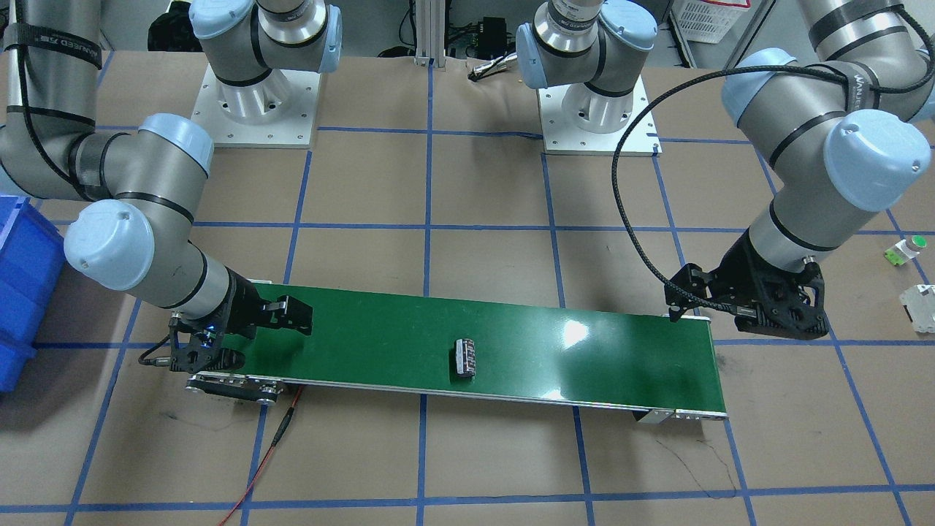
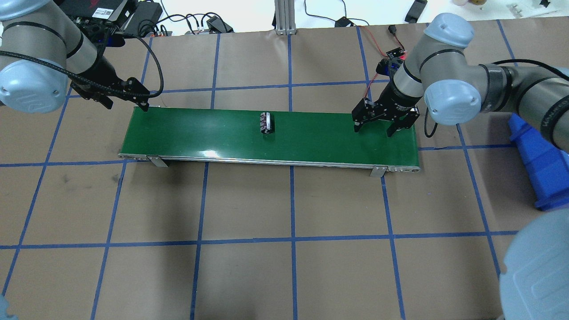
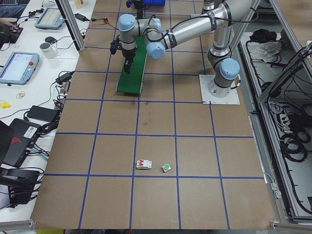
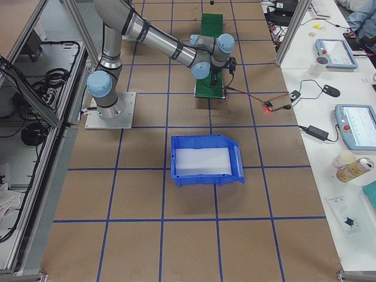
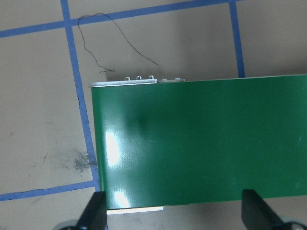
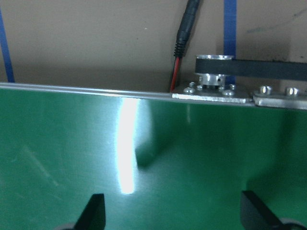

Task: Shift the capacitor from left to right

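The capacitor [image 1: 464, 357], a small dark cylinder with pale ends, lies on its side near the middle of the green conveyor belt [image 1: 584, 351]; it also shows in the overhead view [image 2: 266, 123]. My left gripper [image 2: 127, 103] is open and empty above the belt's left end; the left wrist view shows its spread fingertips [image 5: 96, 213] over bare belt. My right gripper [image 2: 374, 130] is open and empty above the belt's right end, with fingertips [image 6: 93, 213] spread over the belt. Both grippers are well apart from the capacitor.
A blue bin [image 2: 538, 164] stands right of the belt. A white-and-green capped part [image 1: 906, 248] and a whitish blocky part [image 1: 920, 303] lie on the brown table beyond the belt's left end. A red wire [image 1: 270, 453] trails from the belt's motor end.
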Motion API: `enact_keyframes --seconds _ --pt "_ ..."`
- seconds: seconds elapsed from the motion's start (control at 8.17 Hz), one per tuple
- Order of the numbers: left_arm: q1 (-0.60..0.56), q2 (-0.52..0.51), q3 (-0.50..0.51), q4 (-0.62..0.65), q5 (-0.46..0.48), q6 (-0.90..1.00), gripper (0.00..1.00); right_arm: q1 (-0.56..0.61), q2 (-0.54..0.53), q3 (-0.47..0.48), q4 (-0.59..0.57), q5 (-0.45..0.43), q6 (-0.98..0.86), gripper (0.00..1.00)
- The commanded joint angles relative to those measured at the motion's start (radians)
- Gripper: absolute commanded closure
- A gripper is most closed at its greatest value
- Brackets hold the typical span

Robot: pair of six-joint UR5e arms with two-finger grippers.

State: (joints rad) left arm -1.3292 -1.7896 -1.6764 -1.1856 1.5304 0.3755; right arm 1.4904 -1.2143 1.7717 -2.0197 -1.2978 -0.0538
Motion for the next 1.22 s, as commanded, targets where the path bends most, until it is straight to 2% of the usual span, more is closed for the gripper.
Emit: enact_keyframes --seconds 0.0,0.12,0.24,0.61,1.1 --pt "-0.004 0.034 0.007 -0.049 0.004 -0.004 0.0 0.001 0.001 0.0 -0.002 0.031 0.003 0.0" --pt "0.002 0.035 0.007 -0.108 0.005 -0.003 0.0 0.001 0.001 0.0 -0.002 0.031 0.003 0.0" --pt "0.004 0.033 0.01 -0.114 -0.001 -0.006 0.0 0.001 0.002 0.0 -0.002 0.031 0.003 0.0" --pt "-0.007 0.076 0.011 -0.163 0.005 -0.202 0.0 0.001 0.002 0.0 -0.025 0.032 0.003 0.0" --pt "-0.018 0.174 0.032 -0.236 0.004 -0.221 0.0 0.001 0.002 0.0 -0.031 0.032 0.003 0.0"
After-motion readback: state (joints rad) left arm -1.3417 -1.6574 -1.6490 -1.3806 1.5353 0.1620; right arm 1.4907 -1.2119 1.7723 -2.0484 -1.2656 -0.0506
